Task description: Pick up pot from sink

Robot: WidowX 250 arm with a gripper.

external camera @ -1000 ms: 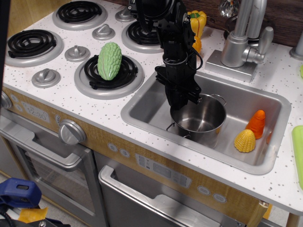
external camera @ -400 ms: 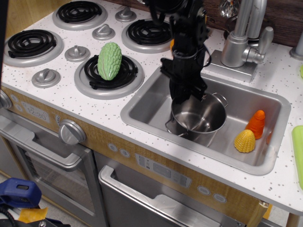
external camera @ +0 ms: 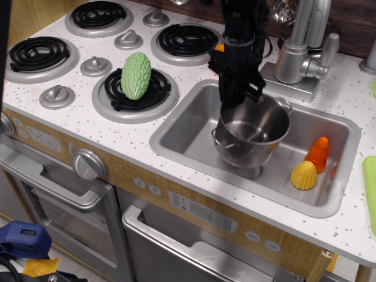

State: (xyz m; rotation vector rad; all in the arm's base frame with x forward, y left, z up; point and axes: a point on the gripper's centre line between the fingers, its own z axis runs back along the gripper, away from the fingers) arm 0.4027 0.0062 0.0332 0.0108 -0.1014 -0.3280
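The shiny steel pot (external camera: 251, 136) hangs tilted above the sink (external camera: 188, 132), lifted clear of the basin floor, with its shadow below it. My black gripper (external camera: 239, 98) comes down from above and is shut on the pot's far-left rim. One wire loop handle shows at the pot's upper right, another at its lower left.
A yellow toy corn (external camera: 304, 175) and an orange toy carrot (external camera: 319, 154) lie in the sink's right end. A green bumpy gourd (external camera: 136, 75) sits on the front right burner. The faucet (external camera: 301, 50) stands behind the sink. A green thing (external camera: 370, 188) lies at the right edge.
The gripper has risen and moved right with the pot; the pot has left the sink floor and now hangs tilted above it.
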